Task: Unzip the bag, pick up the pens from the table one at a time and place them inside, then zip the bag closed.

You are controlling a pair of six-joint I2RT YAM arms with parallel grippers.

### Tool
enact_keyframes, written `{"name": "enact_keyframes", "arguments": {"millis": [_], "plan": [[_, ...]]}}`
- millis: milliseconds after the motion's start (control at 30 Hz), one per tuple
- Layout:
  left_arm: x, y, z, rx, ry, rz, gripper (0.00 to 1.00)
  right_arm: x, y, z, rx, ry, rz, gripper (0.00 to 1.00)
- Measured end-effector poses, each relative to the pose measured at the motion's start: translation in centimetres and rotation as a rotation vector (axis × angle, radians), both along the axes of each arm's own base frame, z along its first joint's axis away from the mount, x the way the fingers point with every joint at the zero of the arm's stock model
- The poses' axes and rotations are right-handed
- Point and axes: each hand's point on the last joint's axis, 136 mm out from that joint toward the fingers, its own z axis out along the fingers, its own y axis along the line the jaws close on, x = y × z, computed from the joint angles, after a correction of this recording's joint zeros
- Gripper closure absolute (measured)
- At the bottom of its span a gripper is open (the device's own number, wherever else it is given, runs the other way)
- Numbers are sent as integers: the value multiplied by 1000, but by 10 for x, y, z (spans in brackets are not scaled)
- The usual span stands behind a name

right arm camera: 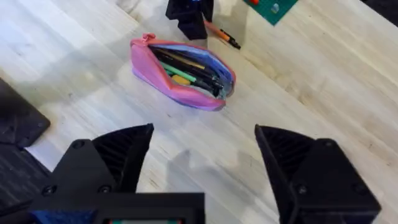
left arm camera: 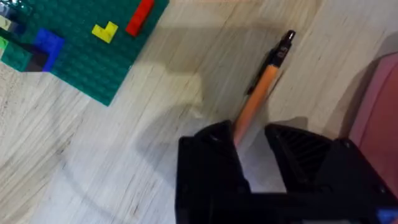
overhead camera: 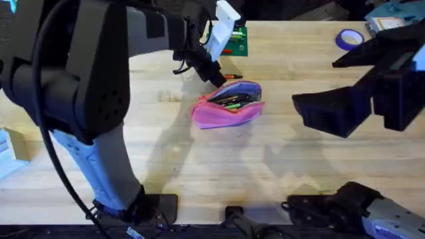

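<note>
The pink bag (overhead camera: 228, 106) lies unzipped in the middle of the table (overhead camera: 199, 166), several pens (overhead camera: 232, 101) showing inside against its lilac lining. Just behind it an orange pen (left arm camera: 266, 81) with a black end lies on the wood. My left gripper (left arm camera: 252, 146) is down over that pen, partly open and closing, one black finger on each side of its near end. The bag's pink edge (left arm camera: 379, 106) is close beside it. My right gripper (right arm camera: 205, 155) hovers wide open and holds nothing, to the right of the bag (right arm camera: 180, 68). The right wrist view also shows the orange pen (right arm camera: 221, 34) behind the bag.
A green board (overhead camera: 236, 40) with small coloured pieces lies just behind the left gripper (overhead camera: 216, 74); it also shows as the green board (left arm camera: 81, 43). A purple tape roll (overhead camera: 348, 38) sits at the back right. Bare wood lies in front of the bag.
</note>
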Motion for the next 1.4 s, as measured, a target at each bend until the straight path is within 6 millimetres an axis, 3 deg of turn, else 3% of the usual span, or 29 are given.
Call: {"name": "enact_keyframes", "arguments": {"millis": [200,600,767,1067,1400], "plan": [[-2,-2,0,-7,6,-6,937,0,0,0,0,0,0,3],[0,-3,3,-3,5,8,959,0,0,0,0,0,0,3],[14,6,12,47,-42,51,958,0,0,0,0,0,0,3],[5,19,71,67,-97,140,958,0,0,0,1,-1,0,3],[-31,4,135,27,-132,216,958,1,0,1,2,-3,0,3]]}}
